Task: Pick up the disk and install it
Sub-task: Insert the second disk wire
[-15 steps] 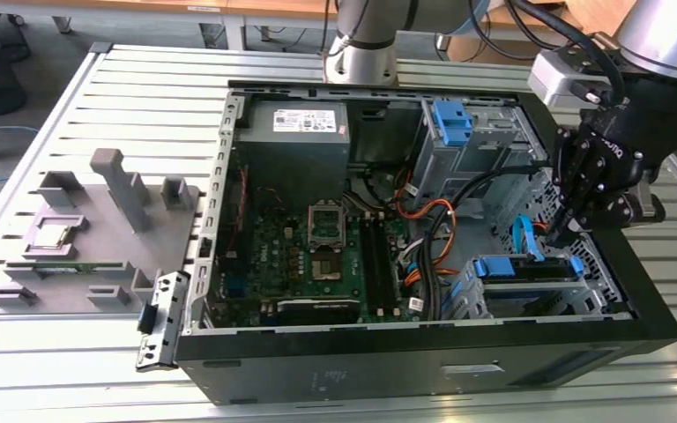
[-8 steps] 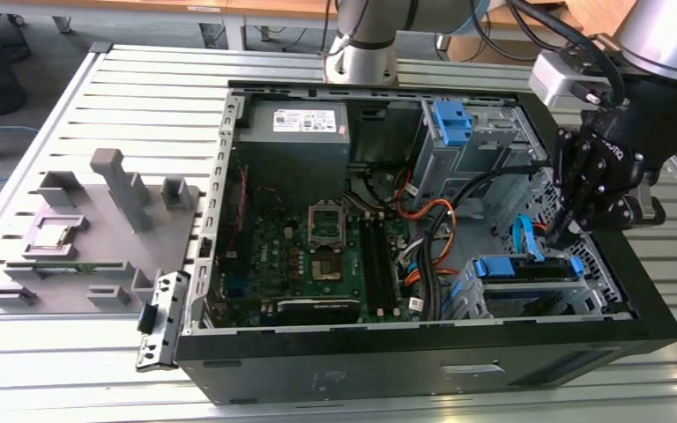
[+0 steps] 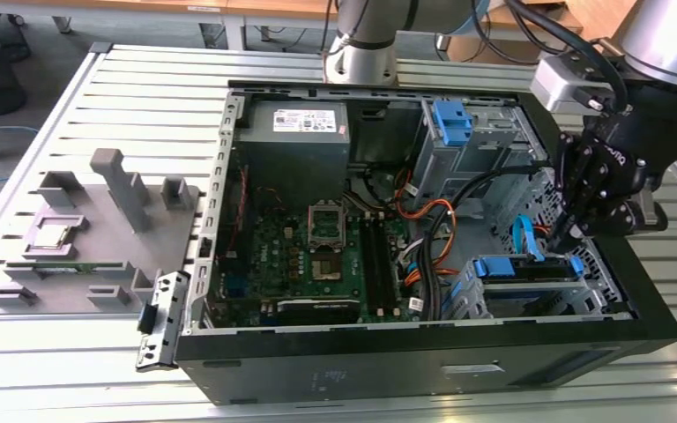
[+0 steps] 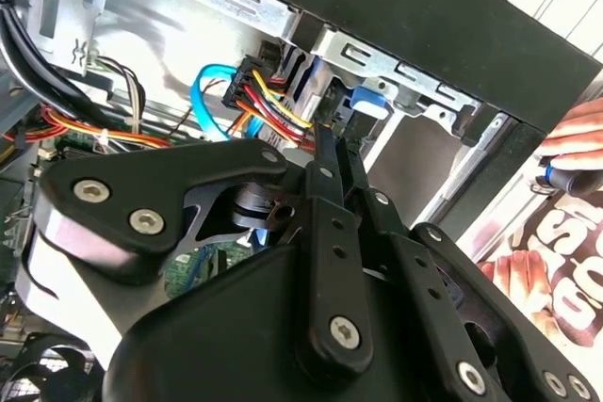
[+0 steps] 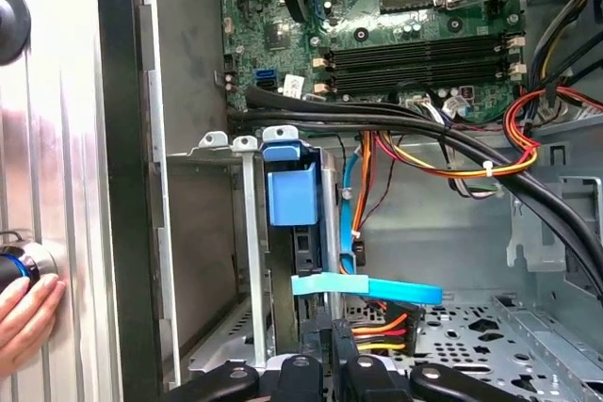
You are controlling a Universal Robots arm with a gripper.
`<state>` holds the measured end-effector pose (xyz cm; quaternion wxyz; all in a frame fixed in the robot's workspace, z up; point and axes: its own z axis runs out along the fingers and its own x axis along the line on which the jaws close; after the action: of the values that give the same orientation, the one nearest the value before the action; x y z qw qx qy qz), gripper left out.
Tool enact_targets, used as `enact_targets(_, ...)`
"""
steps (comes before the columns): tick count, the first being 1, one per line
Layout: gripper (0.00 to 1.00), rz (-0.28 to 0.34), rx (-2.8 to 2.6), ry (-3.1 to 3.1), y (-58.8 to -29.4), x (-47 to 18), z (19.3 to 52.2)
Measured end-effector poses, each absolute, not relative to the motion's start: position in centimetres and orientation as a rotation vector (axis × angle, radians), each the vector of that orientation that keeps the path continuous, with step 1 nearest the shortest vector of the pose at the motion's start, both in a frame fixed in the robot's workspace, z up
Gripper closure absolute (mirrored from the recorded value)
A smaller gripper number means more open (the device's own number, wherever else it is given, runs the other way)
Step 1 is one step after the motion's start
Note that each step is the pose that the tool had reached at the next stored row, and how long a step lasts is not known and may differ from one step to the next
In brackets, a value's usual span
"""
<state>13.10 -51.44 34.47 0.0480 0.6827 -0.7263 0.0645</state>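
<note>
The disk sits in the metal drive cage at the case's front corner, on the exterior view's right, its blue bracket showing on top. In the first wrist view the disk stands edge-on between the cage's rails, blue tab towards the motherboard. My gripper hangs just above the cage, by the blue data cable and the coloured power wires. In the second wrist view my gripper has its two dark fingers pressed together with nothing between them, pointing at the connector end of the blue bracket.
The open black case holds a motherboard, a power supply and a second blue bracket at the back. Thick black cables cross beside the cage. A grey fixture lies on the exterior view's left. A person's hand rests outside the case wall.
</note>
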Motion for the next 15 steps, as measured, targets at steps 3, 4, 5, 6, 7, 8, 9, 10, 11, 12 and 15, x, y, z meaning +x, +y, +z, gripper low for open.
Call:
enact_targets(3, 0.83, 0.198, 2.095, -2.203, -51.66, 13.1, 34.3)
enact_targets(4, 0.83, 0.198, 2.103, -2.196, -51.68, 13.1, 34.26)
enact_targets(5, 0.83, 0.199, 2.109, -2.191, -51.68, 13.09, 34.25)
enact_targets(6, 0.83, 0.199, 2.111, -2.189, -51.68, 13.03, 34.25)
enact_targets(7, 0.83, 0.199, 2.113, -2.188, -51.68, 12.93, 34.25)
enact_targets(8, 0.83, 0.2, 2.115, -2.186, -51.69, 12.83, 34.23)
enact_targets(9, 0.83, 0.202, 2.119, -2.184, -51.69, 12.77, 34.22)
enact_targets(10, 0.83, 0.204, 2.124, -2.181, -51.69, 12.74, 34.2)
enact_targets(11, 0.83, 0.209, 2.133, -2.176, -51.7, 12.74, 34.19)
enact_targets(12, 0.83, 0.213, 2.142, -2.171, -51.71, 12.74, 34.17)
enact_targets(15, 0.83, 0.229, 2.174, -2.152, -51.74, 12.74, 34.1)
